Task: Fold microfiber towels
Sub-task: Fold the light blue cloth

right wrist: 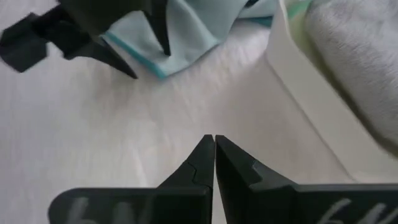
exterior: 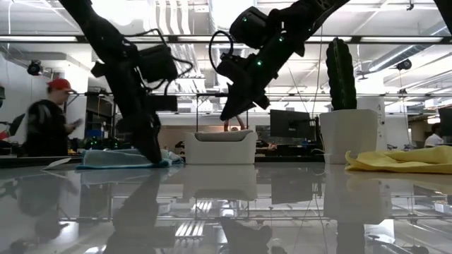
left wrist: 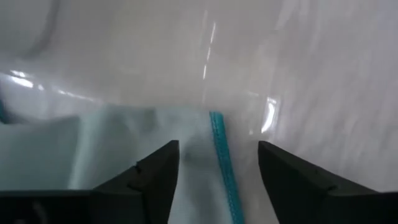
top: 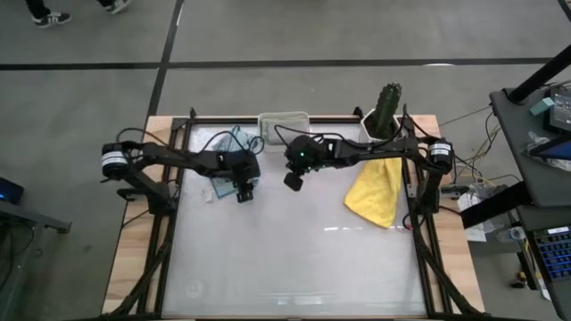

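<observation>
Counted across the views: two arms, three towels, one tub, one cactus in one pot, at least two people in the room behind.

Taking the high view as a clock face, the yellow towel (top: 376, 194) lies crumpled at about three o'clock on the table (top: 294, 267), nearest the front edge of the three and well apart from both grippers; in the low view it shows as a flat heap (exterior: 402, 160) at the far right.

The left gripper (top: 244, 191) is down at about ten o'clock, fingers spread with nothing held; in its wrist view the two fingers (left wrist: 155, 174) stand apart over the pale blue towel (left wrist: 124, 162), whose teal hem runs between them; in the low view the gripper's tip (exterior: 150, 152) is at the towel (exterior: 116, 159), though whether it touches cannot be told.

The right gripper (top: 293, 181) hangs above the table near eleven o'clock, jaws pressed together and empty (right wrist: 214, 152); the pale blue towel (top: 227, 147) lies beyond it toward ten o'clock.

Farther back, at twelve o'clock, the white tub (top: 284, 125) holds a grey towel (right wrist: 354, 56).

The cactus (top: 386, 107) stands in its white pot (exterior: 347, 135) at one o'clock.

Beyond the table, a person (exterior: 46, 127) in a red cap.
</observation>
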Controlling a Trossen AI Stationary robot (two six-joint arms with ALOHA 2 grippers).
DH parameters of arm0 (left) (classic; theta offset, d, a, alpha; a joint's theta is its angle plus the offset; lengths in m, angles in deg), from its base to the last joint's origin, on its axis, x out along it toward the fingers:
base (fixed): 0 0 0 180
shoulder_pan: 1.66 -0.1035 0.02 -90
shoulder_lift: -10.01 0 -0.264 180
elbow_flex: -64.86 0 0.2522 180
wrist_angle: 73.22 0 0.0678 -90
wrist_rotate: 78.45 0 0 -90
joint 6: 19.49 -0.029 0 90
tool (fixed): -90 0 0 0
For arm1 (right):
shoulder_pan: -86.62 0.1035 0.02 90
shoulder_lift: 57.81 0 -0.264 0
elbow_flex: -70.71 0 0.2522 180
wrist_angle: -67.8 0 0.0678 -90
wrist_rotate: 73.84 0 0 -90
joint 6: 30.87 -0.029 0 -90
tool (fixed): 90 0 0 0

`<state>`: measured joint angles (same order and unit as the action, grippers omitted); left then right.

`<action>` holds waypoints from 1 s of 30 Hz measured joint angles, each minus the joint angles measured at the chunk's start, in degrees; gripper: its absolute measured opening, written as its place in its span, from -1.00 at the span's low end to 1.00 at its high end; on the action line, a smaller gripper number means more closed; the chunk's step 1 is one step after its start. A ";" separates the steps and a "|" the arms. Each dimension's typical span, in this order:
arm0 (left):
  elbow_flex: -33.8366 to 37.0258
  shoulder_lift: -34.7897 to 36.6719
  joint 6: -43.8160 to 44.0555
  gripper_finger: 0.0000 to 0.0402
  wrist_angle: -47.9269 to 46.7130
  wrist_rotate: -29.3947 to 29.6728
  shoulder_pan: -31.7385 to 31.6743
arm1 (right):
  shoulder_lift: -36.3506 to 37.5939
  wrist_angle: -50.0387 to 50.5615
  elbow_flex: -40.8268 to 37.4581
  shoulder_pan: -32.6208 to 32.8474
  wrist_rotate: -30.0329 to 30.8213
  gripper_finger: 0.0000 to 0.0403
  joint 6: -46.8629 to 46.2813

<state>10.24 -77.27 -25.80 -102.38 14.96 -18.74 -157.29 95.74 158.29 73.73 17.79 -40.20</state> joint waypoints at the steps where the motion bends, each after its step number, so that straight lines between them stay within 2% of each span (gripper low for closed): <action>1: -0.01 -0.97 0.06 0.04 -0.06 0.01 0.00 | 0.00 0.00 -0.21 0.27 0.00 -0.96 -0.12; 5: -0.83 -3.02 0.61 0.02 0.94 0.67 0.02 | 0.00 -0.47 -0.50 1.25 -0.02 -0.96 -0.14; 8: -0.90 -3.08 0.61 -0.11 0.82 0.73 0.40 | 0.00 -1.55 -0.64 1.94 0.04 -0.96 -0.16; 11: -0.83 -2.63 0.51 -0.36 0.15 1.36 0.58 | 0.00 -1.62 -0.84 2.81 0.04 -0.96 -0.14; 15: -0.76 -2.28 -0.07 -0.86 -0.07 2.11 0.57 | 0.02 -2.48 -1.86 4.15 0.04 -0.96 0.11; 16: -0.76 -2.18 -0.05 -0.92 -0.09 2.08 0.57 | 0.02 -3.13 -2.34 4.50 0.04 -0.96 0.14; 22: -2.44 0.72 1.25 -0.99 -0.95 -4.93 2.13 | 0.02 -5.11 -4.40 7.44 0.00 -0.96 0.46; 30: -6.17 12.43 4.72 -1.00 -0.09 -5.70 7.78 | 0.13 -3.87 -5.44 12.69 -0.09 -0.96 3.37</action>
<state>4.07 -64.84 -21.08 -102.46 9.26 -10.95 -157.15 91.87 152.85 86.42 17.70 -36.83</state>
